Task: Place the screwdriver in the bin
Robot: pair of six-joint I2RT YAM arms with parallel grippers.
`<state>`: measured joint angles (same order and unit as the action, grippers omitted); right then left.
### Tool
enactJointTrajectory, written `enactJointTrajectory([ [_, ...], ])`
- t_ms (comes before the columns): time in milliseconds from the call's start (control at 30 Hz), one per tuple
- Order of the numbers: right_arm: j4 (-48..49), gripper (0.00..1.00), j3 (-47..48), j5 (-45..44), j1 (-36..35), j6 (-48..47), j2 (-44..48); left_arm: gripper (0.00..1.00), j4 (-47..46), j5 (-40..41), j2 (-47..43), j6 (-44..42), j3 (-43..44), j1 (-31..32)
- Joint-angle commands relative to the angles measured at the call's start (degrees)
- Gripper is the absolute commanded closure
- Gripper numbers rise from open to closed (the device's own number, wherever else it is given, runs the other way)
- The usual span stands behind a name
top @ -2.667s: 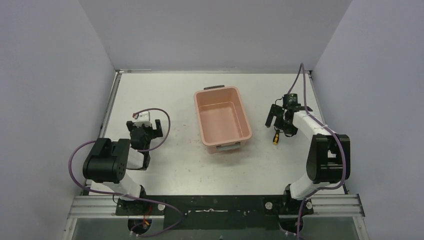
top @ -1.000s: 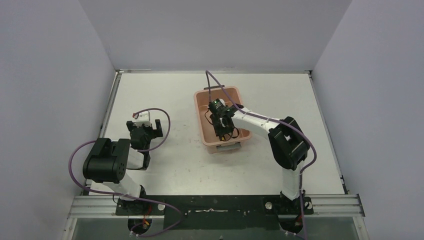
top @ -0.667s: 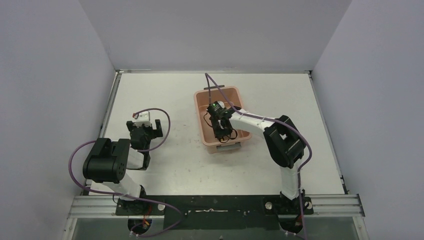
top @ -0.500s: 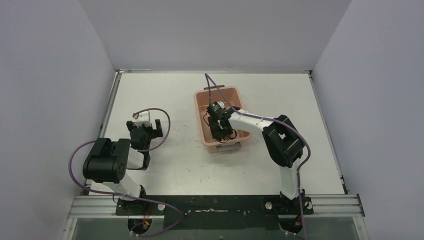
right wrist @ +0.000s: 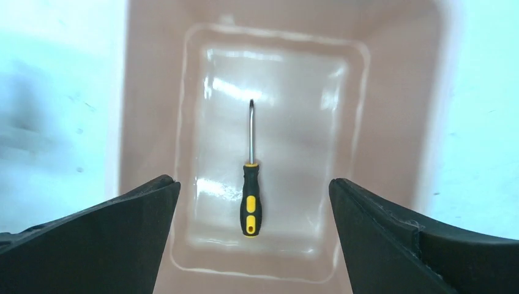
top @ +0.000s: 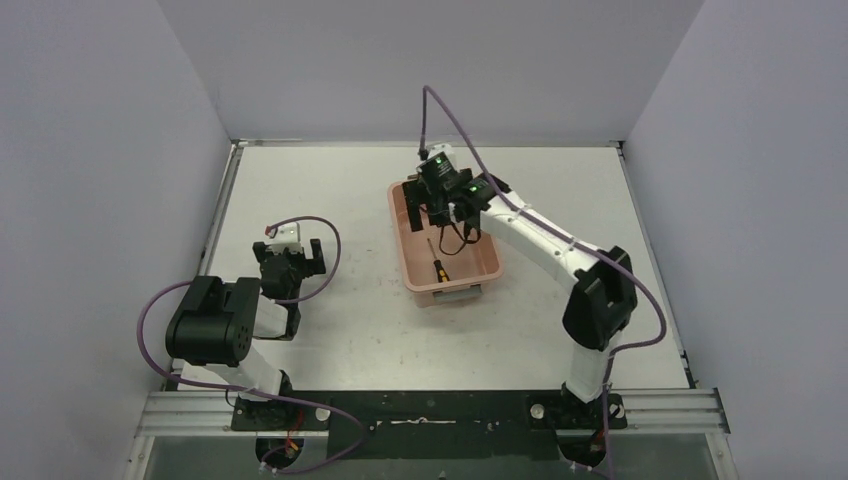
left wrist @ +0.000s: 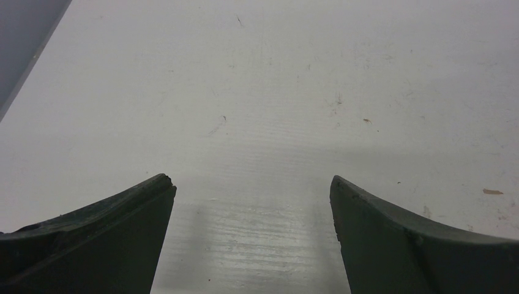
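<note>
The screwdriver (top: 437,263) lies flat on the floor of the salmon-pink bin (top: 491,247), touching nothing else. In the right wrist view the screwdriver (right wrist: 251,196) has a black and yellow handle toward me and a thin shaft pointing away. The bin's walls (right wrist: 153,122) surround it. My right gripper (top: 442,212) hangs open and empty above the bin's far half; its jaws (right wrist: 252,182) stand wide apart, well above the tool. My left gripper (top: 290,256) is open and empty, low over bare table at the left, and shows the same in the left wrist view (left wrist: 252,196).
The bin stands mid-table with a grey handle (top: 455,293) on its near end. White walls enclose the table on three sides. The right arm's purple cable (top: 450,115) arcs above the bin's far end. The left wrist view shows only scuffed white tabletop (left wrist: 275,92).
My right gripper was low inside the bin with the screwdriver. It has let go, risen and drawn back toward the bin's far end; the screwdriver stays on the floor. The left arm is unmoved.
</note>
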<state>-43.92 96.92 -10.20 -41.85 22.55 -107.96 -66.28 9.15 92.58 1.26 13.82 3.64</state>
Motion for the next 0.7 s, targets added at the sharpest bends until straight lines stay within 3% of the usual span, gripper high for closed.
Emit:
enactJointTrajectory([
  [0,-0.4,0.0,3.9,-4.0,2.6,-3.7,11.2,0.03,-3.1,-0.2,-0.3,0.4,0.7,-0.1],
  [133,10.1,0.0,-6.7,-5.3,7.3,-6.1,21.6,0.03,-3.1,-0.2,-0.3,0.4,0.8,-0.1],
  [367,38.1,0.0,-38.6,-5.4,21.5,-9.3,41.2,0.03,-3.1,-0.2,-0.3,0.3,0.7,-0.1],
  [533,51.9,0.0,-58.9,-4.4,31.1,-5.4,49.0,0.03,-3.1,-0.2,-0.3,0.3,0.8,-0.1],
  [667,64.0,0.0,-71.6,-5.0,33.0,-5.3,51.2,0.03,-3.0,-0.2,-0.2,0.3,0.7,-0.1],
])
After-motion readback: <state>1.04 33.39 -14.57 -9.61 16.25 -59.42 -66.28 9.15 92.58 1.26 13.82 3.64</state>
